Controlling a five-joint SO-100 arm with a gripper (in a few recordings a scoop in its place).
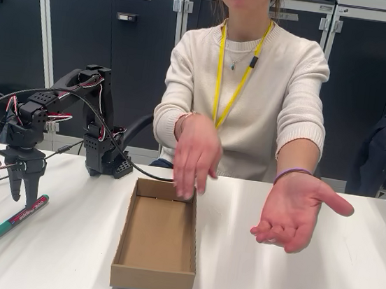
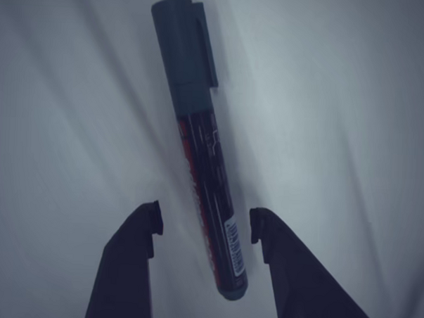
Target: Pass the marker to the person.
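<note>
Robot arm (image 1: 77,113): black plastic links throughout, blocky joint housings, exposed red, white and black wires looped along the joints. Thick black cable arcs over the top of it; thinner dark cables trail from its base at 9 o'clock.

Gripper (image 1: 24,191): matte black, two tapered fingers (image 2: 130,268) with notched inner tips.

Person (image 1: 246,87): cream knit sweater with ribbed cuffs and round neck, yellow lanyard with a dark clip, small pendant necklace, purple wristband (image 1: 291,173).
</note>
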